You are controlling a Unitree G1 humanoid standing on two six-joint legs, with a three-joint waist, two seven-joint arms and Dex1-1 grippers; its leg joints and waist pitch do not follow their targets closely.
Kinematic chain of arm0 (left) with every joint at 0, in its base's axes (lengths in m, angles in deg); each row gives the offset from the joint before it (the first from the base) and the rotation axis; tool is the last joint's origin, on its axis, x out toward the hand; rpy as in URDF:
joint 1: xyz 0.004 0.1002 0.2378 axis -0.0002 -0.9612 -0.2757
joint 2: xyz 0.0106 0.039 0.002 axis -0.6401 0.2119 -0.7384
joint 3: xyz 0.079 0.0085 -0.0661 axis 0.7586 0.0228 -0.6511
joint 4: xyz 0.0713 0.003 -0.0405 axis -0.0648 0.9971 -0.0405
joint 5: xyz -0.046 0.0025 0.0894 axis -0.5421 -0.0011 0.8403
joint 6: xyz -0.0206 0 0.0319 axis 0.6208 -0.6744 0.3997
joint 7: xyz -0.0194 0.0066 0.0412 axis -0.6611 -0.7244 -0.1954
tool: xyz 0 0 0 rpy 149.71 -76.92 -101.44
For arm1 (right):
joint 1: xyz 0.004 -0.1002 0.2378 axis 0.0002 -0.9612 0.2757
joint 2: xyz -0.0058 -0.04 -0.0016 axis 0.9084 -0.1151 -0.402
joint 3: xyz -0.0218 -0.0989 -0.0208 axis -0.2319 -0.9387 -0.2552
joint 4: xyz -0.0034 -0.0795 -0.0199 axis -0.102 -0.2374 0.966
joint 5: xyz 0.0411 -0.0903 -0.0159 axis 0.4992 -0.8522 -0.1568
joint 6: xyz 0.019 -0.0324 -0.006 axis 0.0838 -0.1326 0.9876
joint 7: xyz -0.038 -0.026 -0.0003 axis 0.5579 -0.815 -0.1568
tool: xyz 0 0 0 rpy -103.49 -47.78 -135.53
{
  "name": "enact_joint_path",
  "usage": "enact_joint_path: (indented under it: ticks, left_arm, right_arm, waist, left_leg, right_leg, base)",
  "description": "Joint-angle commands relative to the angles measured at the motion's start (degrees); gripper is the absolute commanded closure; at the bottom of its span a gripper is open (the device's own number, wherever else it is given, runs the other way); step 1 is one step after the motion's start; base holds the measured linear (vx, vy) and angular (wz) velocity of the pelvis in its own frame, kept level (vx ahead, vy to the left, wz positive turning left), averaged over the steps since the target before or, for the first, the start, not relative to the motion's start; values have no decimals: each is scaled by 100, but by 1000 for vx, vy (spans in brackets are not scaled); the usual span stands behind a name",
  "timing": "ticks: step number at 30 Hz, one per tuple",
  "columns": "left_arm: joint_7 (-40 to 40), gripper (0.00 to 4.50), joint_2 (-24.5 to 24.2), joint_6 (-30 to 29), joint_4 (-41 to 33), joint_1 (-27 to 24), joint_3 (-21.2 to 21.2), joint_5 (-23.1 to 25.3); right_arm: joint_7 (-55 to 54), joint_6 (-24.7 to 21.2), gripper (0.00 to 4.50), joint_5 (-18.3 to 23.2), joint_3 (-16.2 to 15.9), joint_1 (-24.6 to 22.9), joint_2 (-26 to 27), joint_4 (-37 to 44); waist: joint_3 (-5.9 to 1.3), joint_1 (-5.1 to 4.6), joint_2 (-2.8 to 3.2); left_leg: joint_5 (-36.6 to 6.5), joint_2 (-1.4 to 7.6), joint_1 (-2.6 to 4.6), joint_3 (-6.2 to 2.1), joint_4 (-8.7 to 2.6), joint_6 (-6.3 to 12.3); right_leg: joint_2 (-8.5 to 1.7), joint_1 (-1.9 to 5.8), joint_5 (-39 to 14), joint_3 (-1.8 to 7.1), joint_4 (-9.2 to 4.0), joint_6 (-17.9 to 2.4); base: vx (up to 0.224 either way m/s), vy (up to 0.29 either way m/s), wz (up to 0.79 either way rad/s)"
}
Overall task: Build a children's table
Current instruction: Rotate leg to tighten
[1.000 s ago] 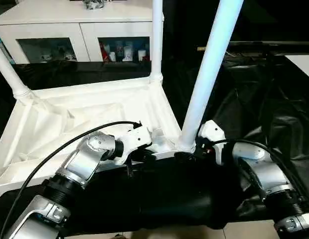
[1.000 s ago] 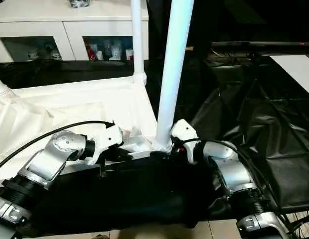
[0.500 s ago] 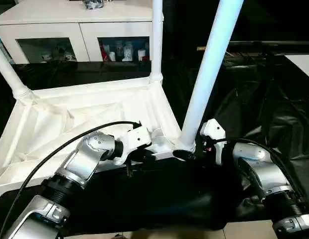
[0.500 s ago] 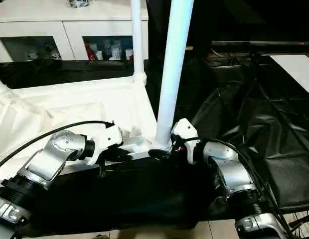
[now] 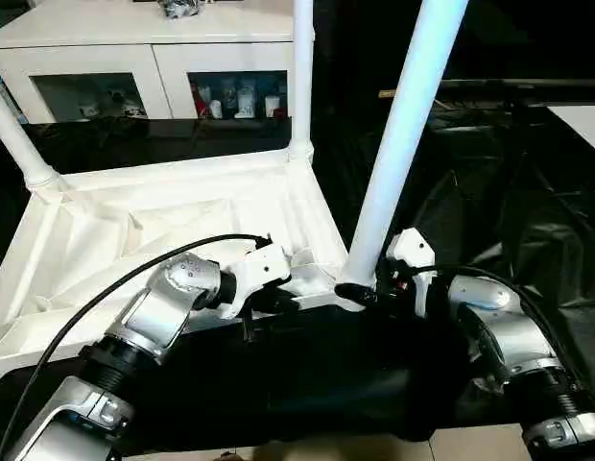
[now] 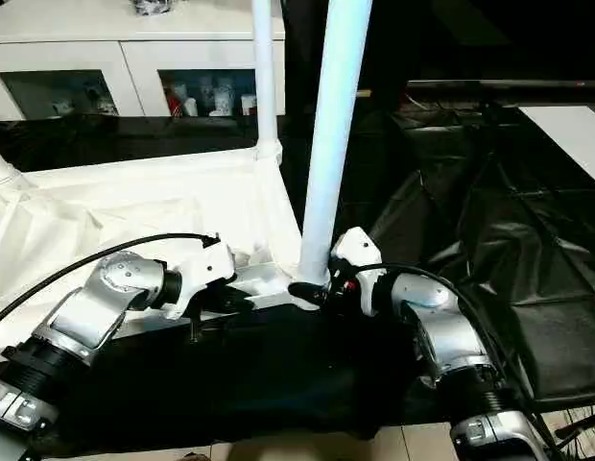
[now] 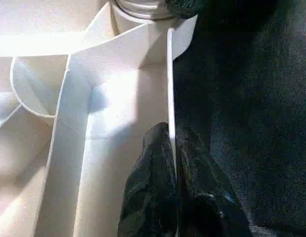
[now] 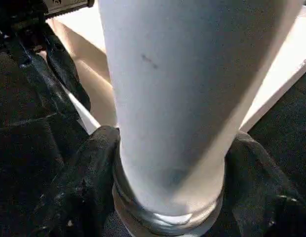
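Note:
The white table top (image 5: 173, 216) lies upside down on black cloth, its ribbed underside facing up. Two legs stand in its sockets, one at the far left corner (image 5: 14, 134) and one at the back corner (image 5: 302, 77). A third leg (image 5: 403, 134) leans over the near right corner socket. My right gripper (image 5: 360, 293) is shut on the base of this leg (image 8: 172, 98), with one finger (image 8: 79, 187) on each side. I cannot tell whether the leg is seated. My left gripper (image 5: 264, 305) is shut on the top's thin near rim (image 7: 169, 89), next to that corner.
A white cabinet (image 5: 134, 58) with glass-fronted compartments stands behind the table top. Crumpled black cloth (image 5: 509, 192) covers the floor to the right. A pale surface edge (image 5: 585, 120) shows at far right. A black cable (image 5: 134, 274) arcs over my left forearm.
The near leg's base has hardly moved, and my right gripper has risen slightly. My left gripper has stayed on the rim.

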Motion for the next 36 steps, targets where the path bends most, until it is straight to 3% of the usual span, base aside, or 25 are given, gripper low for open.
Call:
enact_joint_path:
  ticks: [1,8,9,10,11,12,13,18,20,21,22,24,26,29,30,33,34,36]
  left_arm:
    - [-12,450,-50,-4,60,30,128,41]
    - [126,450,62,-43,113,-33,74,19]
    - [157,450,88,-44,132,-35,62,12]
    - [424,450,326,-24,371,-18,-58,-54]
    - [574,450,453,-18,533,9,-120,-78]
    - [729,450,577,4,712,46,-155,-75]
    - [819,450,647,18,818,70,-170,-66]
    - [1892,450,1293,21,1800,501,-138,263]
    - [2465,450,1601,-118,2215,775,-178,376]
    - [2465,450,1601,-118,2215,775,-178,376]
    - [2795,450,1785,-139,2438,944,-219,413]
    - [3031,450,1953,-72,2673,1092,-293,463]
    - [3096,450,2012,-12,2757,1148,-297,494]
    - [2887,450,1977,131,2778,1156,-228,523]
    - [2845,450,1954,135,2754,1142,-218,527]
    - [2663,450,1848,205,2700,1102,-197,535]
    - [2592,450,1800,202,2655,1078,-195,528]
    - [2383,450,1663,320,2522,1010,-153,513]
  right_arm:
    - [63,19,178,37,-50,45,52,3]
    - [-516,23,183,-111,23,-6,297,-154]
    - [-593,23,183,-123,37,-3,328,-176]
    - [-1059,-22,183,-162,125,-3,563,-293]
    - [-1250,-37,183,-161,161,-9,688,-334]
    - [-1513,-31,183,-181,206,-3,836,-406]
    - [-1673,-22,183,-195,232,2,925,-453]
    - [-3577,-172,183,-546,420,401,1693,-1238]
    - [-4366,-297,183,-701,474,650,1955,-1536]
    - [-4366,-297,183,-701,474,650,1955,-1536]
    - [-4730,-378,183,-767,486,767,2110,-1622]
    - [-4874,-372,183,-825,498,821,2275,-1656]
    - [-4746,-295,183,-778,494,805,2357,-1637]
    - [-4243,109,183,-497,613,692,2420,-1364]
    - [-4202,160,128,-468,632,685,2405,-1313]
    - [-4009,322,107,-375,642,688,2264,-1098]
    - [-3945,339,93,-351,640,688,2183,-1007]
    - [-3579,216,68,-165,638,659,1992,-707]
  waist:
    - [-365,31,-13]
    - [-344,13,-8]
    - [-311,-4,-15]
    - [-285,-28,-38]
    - [-271,-32,-22]
    - [-257,-60,-54]
    - [-241,-56,-31]
    - [-205,-141,-83]
    - [-176,-179,-74]
    - [-174,-186,-50]
    - [-178,-206,-51]
    - [-170,-217,-11]
    - [-172,-235,-11]
    - [-215,-209,25]
    - [-212,-202,-11]
    - [-217,-182,-15]
    - [-265,-197,4]
    - [-276,-182,-21]
  left_leg:
    - [-1043,366,93,-188,-421,311]
    - [-1132,368,93,-190,-435,281]
    - [-1258,360,90,-192,-454,242]
    - [-1420,354,99,-187,-469,176]
    - [-1532,347,107,-197,-476,121]
    - [-1768,338,135,-200,-486,40]
    - [-1997,341,187,-222,-495,-43]
    - [-2420,317,212,-269,-534,-187]
    - [-2693,288,291,-294,-508,-242]
    - [-2790,277,332,-297,-488,-269]
    - [-2979,276,356,-326,-511,-249]
    - [-3215,307,369,-348,-566,-278]
    - [-3482,308,403,-363,-595,-306]
    - [-3406,318,350,-373,-647,-283]
    - [-3350,322,335,-361,-654,-251]
    - [-3161,307,292,-341,-653,-153]
    - [-2749,332,133,-387,-692,-84]
    - [-2395,349,98,-358,-689,13]
  right_leg:
    - [-372,307,-904,258,-325,-1488]
    - [-376,293,-1020,263,-341,-1472]
    - [-369,278,-1218,263,-372,-1432]
    - [-373,262,-1523,264,-412,-1366]
    - [-379,252,-1736,261,-430,-1320]
    - [-380,243,-2180,257,-484,-1186]
    - [-393,200,-2575,259,-531,-1061]
    - [-393,135,-3307,243,-619,-692]
    - [-391,70,-3853,194,-708,-508]
    - [-393,40,-3985,176,-743,-452]
    - [-376,76,-4001,99,-811,-291]
    - [-351,74,-3773,75,-830,-258]
    - [-343,89,-3634,38,-854,-229]
    - [-405,148,-3282,92,-823,-310]
    - [-413,132,-3201,127,-814,-366]
    - [-434,148,-3119,170,-796,-480]
    - [-470,290,-2837,180,-691,-514]
    - [-454,290,-2374,206,-665,-628]
  base:
    - [0,0,0]
    - [0,0,0]
    - [0,0,0]
    - [0,0,0]
    - [0,0,0]
    - [0,0,0]
    - [0,0,0]
    - [0,0,0]
    - [-35,6,1]
    - [-65,25,1]
    - [-65,25,1]
    - [0,0,0]
    - [-5,27,0]
    - [-3,37,-1]
    - [0,0,0]
    - [0,0,0]
    - [0,0,0]
    - [11,-2,-9]
